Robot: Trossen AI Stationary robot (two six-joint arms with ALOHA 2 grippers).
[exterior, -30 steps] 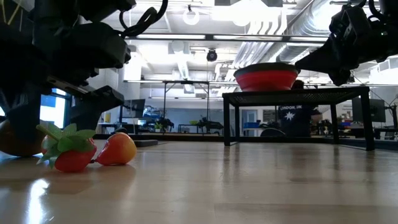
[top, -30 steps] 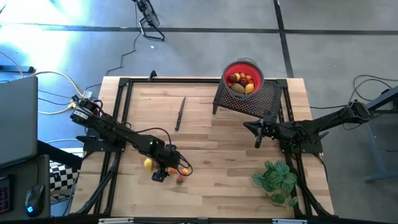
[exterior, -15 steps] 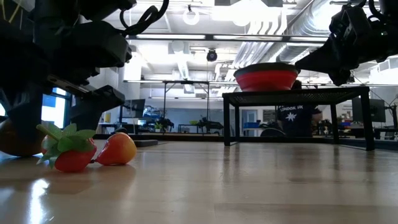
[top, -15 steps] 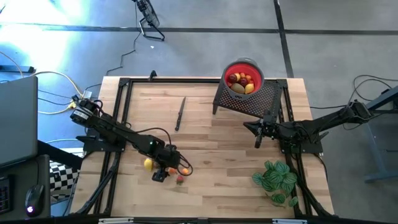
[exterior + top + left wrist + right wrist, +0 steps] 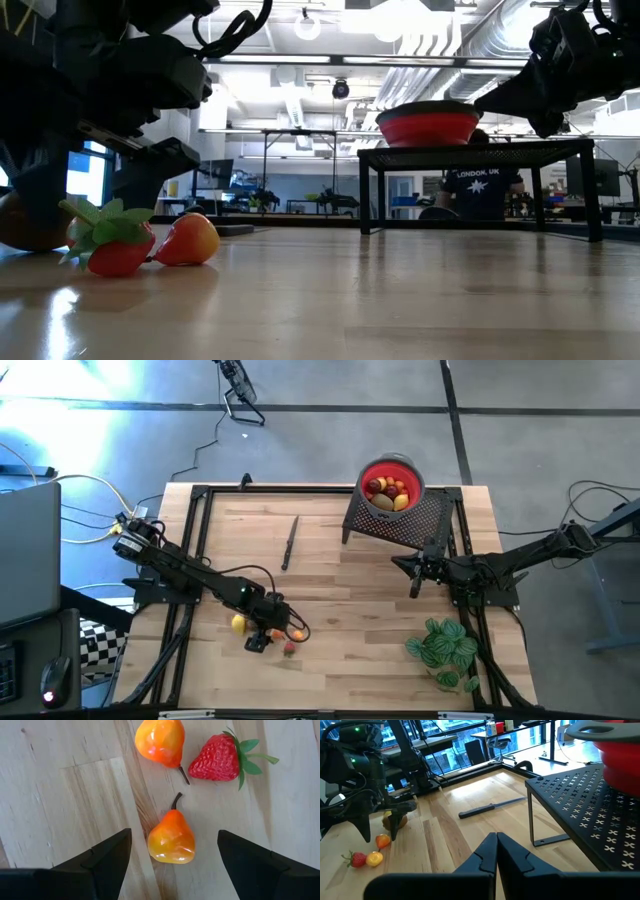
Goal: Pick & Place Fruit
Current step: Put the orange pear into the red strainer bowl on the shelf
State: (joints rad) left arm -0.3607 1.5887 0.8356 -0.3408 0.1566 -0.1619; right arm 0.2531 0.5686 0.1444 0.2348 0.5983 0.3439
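Note:
My left gripper (image 5: 172, 862) is open and points down over the near left part of the table (image 5: 268, 630). Its fingers stand on either side of an orange pear-shaped fruit (image 5: 171, 837), which lies on the wood untouched. Just beyond it lie a second orange pear (image 5: 160, 740) and a red strawberry (image 5: 217, 760). A yellow fruit (image 5: 239, 624) lies beside the gripper. The red bowl (image 5: 391, 482) holds several fruits and stands on a black perforated rack (image 5: 400, 522). My right gripper (image 5: 496, 847) is shut and waits above the table near the rack (image 5: 415, 575).
A thin dark knife (image 5: 290, 542) lies on the far middle of the table. A green leafy plant (image 5: 443, 648) sits at the near right corner. A black frame runs along the table's edges (image 5: 300, 491). A person shows in the room behind the rack (image 5: 478, 190).

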